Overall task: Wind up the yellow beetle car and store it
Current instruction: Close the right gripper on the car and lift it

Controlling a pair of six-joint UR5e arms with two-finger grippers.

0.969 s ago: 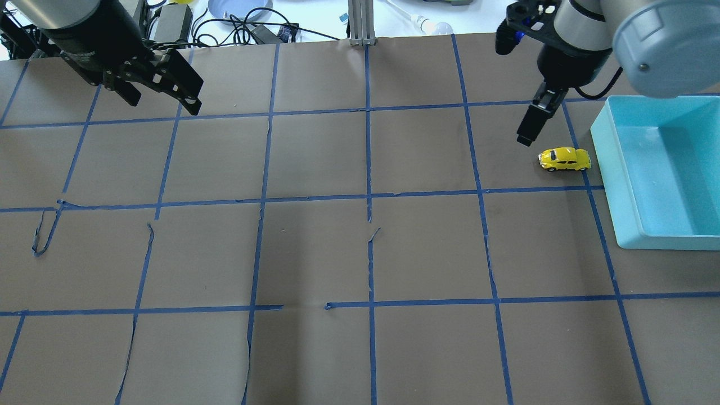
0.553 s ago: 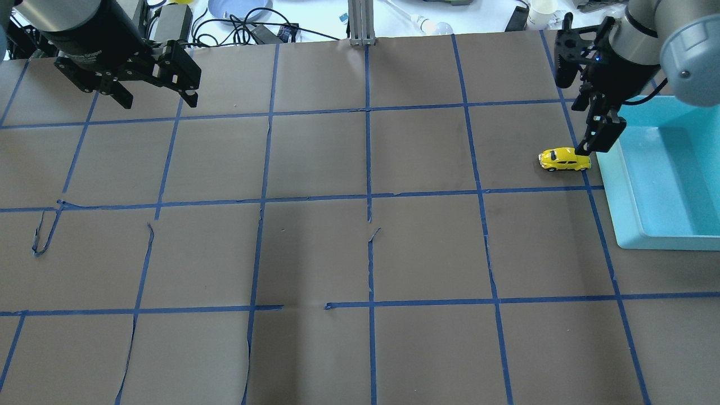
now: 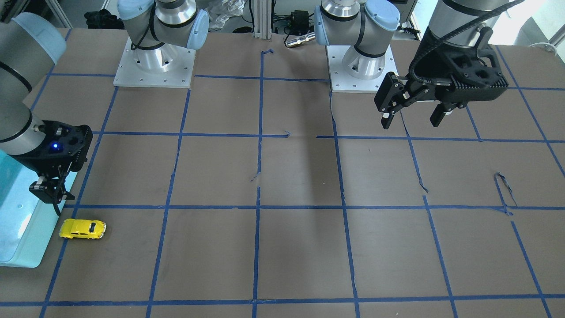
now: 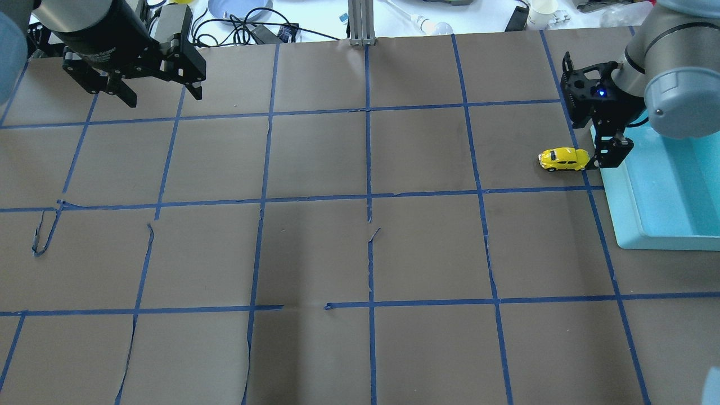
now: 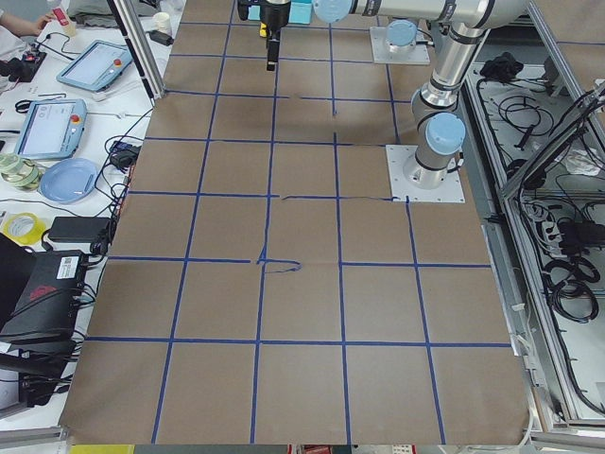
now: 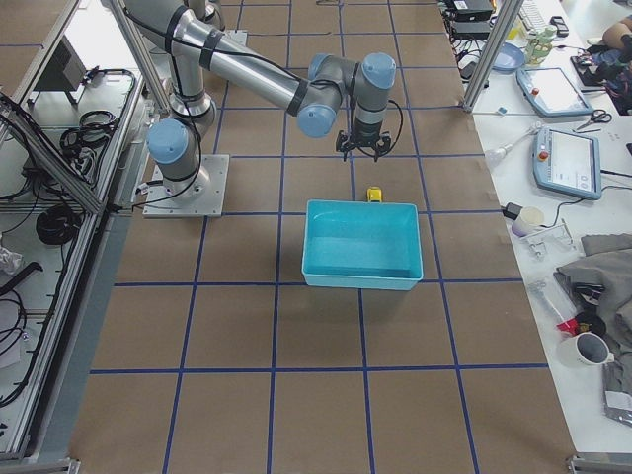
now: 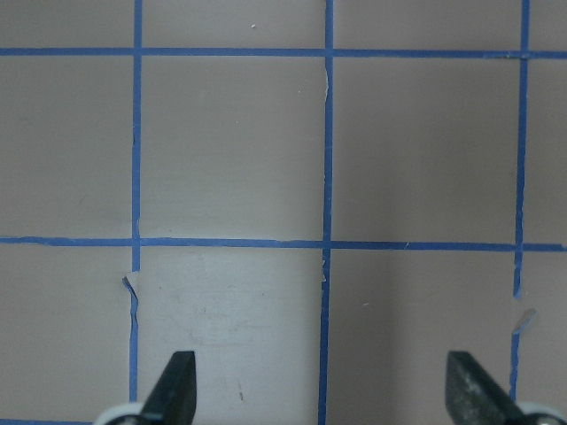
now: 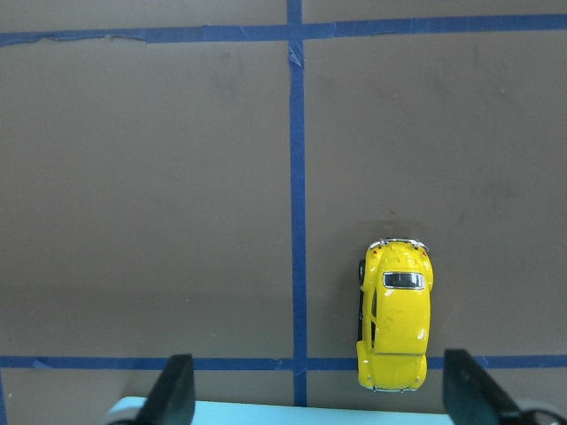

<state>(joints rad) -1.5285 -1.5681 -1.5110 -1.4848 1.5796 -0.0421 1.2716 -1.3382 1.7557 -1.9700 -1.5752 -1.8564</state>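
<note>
A brown paper-covered surface carries a grid of blue tape lines, with a loose tape curl at 9 o'clock. A turquoise bin sits at its 3 o'clock edge. Beyond the 12 o'clock edge stands an aluminium post, with a blue plate toward 11 and a light bulb toward 1.

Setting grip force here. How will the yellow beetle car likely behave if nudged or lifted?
The yellow beetle car stands on its wheels on the flat table, so a lengthwise nudge would probably roll it. Its rounded, glossy body looks rigid but might slip in a grasp. It is much narrower than the open right tool, so probably light.
</note>
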